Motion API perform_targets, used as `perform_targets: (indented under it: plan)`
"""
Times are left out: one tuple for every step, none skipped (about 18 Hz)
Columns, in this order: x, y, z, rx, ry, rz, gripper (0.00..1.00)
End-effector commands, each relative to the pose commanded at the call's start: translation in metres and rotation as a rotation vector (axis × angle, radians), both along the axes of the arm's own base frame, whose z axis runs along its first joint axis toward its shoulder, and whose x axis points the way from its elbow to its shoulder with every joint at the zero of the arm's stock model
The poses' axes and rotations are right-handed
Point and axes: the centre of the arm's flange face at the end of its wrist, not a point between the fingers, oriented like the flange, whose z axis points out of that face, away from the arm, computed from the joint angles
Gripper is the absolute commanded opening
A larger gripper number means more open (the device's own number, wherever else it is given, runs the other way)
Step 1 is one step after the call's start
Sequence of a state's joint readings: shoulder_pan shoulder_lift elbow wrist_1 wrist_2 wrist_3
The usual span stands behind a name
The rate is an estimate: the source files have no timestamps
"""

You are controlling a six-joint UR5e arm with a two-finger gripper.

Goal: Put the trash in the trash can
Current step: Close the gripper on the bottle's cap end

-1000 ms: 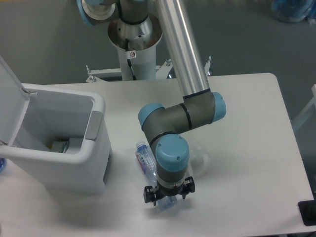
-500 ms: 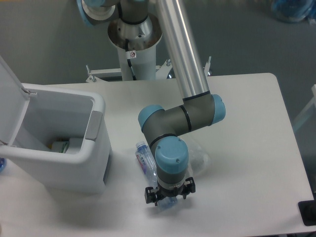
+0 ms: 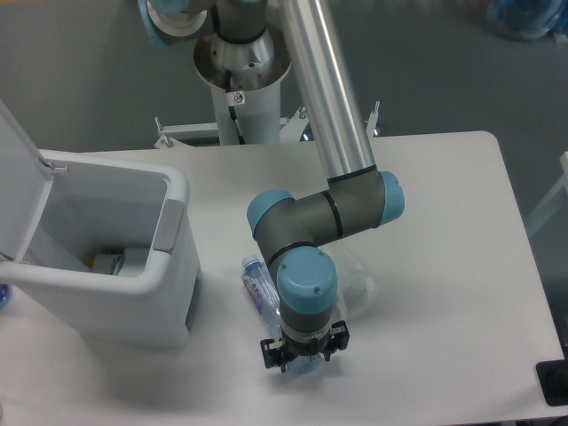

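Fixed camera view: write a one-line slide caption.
UR5e gripper over a plastic bottle lying beside the open trash can.

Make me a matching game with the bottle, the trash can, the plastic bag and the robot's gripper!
Things:
1. bottle
2. trash can
3. plastic bag
4. gripper

Places or states:
A. lid up, at the table's left side
B. crinkled, peeking out right of the arm's wrist
C. black, over the bottle's near end
D. lying on the table, cap toward the trash can

Pairs: 1-D, 2-A, 3-B, 4-C
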State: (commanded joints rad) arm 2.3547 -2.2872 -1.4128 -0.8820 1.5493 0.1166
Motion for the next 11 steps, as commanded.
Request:
perform_targets:
  plan:
    - [0.0, 0.0, 0.0, 0.0, 0.0, -0.002, 0.81]
    - [0.0, 0.0, 0.0, 0.0, 0.0, -0.002, 0.79]
    - [0.0, 0.0, 0.0, 0.0, 0.0, -0.002, 0.78]
    - [0.0, 0.0, 0.0, 0.0, 0.0, -0.002, 0.78]
    - [0.0, 0.0, 0.0, 0.0, 0.0, -0.005, 0.78]
    - [0.0002, 0.0, 0.0009, 0.001, -0.001, -0.005, 0.73]
    - [0.0001, -0.0001, 0.0009, 0.0, 0.0, -0.005, 0.72]
    - [0.0003, 0.0, 0.002, 0.002, 0.001, -0.008, 0.72]
    - [0.0012, 0.0006, 0.0031, 0.003, 0.002, -0.009, 0.71]
    - [0.0012, 0.0006, 0.0032, 0.003, 0.002, -0.009, 0.71]
    - [0.0006, -0.0004, 0.0036, 0.003, 0.002, -0.008, 0.71]
